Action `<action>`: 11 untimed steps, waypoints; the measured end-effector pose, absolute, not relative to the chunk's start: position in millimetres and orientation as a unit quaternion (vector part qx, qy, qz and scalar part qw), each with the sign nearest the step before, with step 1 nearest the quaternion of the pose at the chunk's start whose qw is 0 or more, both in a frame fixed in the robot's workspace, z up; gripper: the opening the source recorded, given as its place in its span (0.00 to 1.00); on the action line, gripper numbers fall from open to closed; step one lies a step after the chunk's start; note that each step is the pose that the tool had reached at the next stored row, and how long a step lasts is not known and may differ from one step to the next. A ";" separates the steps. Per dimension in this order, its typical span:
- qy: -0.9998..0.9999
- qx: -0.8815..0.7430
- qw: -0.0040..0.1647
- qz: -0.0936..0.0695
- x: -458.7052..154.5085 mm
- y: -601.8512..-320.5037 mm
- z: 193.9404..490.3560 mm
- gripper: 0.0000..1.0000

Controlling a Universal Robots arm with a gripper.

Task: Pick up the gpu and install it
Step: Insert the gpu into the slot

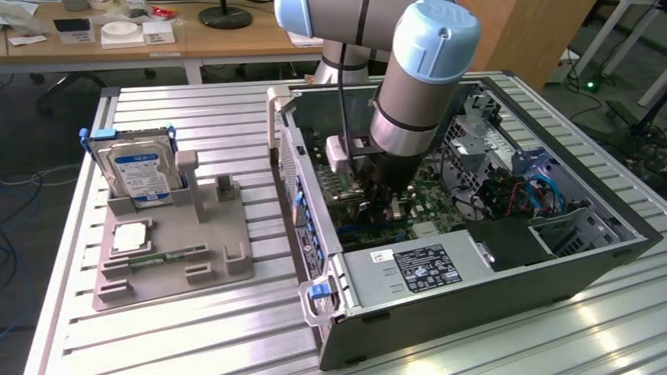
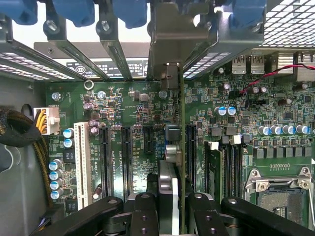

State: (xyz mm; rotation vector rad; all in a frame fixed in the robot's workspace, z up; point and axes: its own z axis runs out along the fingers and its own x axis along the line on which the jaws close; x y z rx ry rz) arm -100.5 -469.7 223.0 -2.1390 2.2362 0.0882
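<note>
Black fingers [image 2: 173,209] at the near edge of the wrist view pinch the gpu [image 2: 181,147] edge-on, so the card shows there as a thin green line running away toward its pale metal bracket [image 2: 173,39] at the case's slotted rear wall. That edgewise hold looks chosen so the card's lower edge can meet a slot squarely.

Going left to right in the exterior view: a grey fixture tray [image 1: 172,250] sits on the slatted surface [image 1: 187,328], holding a blue-labelled hard drive [image 1: 140,173] upright and a small green memory stick [image 1: 167,256] standing on its long edge (both apparently parked for other jobs). Just right of it stands the open computer case [image 1: 469,297], side panel off and motherboard [image 1: 427,215] exposed, which gives the arm [image 1: 422,70] a straight way in from above. The arm reaches down into the case, with the card low over the board among the black expansion slots [image 2: 125,157]; whether it is seated in one I cannot tell. At the far right, blue and red cables [image 1: 532,195] lie clear of the card.
</note>
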 end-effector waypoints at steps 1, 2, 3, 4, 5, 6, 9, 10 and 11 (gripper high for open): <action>0.722 -0.691 0.023 0.029 -100.5 -469.6 223.1 0.28; 0.722 -0.691 0.023 0.029 -100.5 -469.6 224.1 0.28; 0.722 -0.691 0.023 0.028 -100.5 -469.6 225.6 0.28; 0.722 -0.691 0.023 0.028 -100.5 -469.6 226.7 0.28; 0.722 -0.691 0.023 0.028 -100.5 -469.5 226.9 0.28; 0.722 -0.691 0.023 0.028 -100.4 -469.5 226.9 0.28; 0.722 -0.691 0.023 0.028 -100.5 -469.5 226.9 0.28; 0.722 -0.691 0.023 0.028 -100.5 -469.6 227.0 0.28; 0.722 -0.691 0.023 0.028 -100.5 -469.5 226.9 0.28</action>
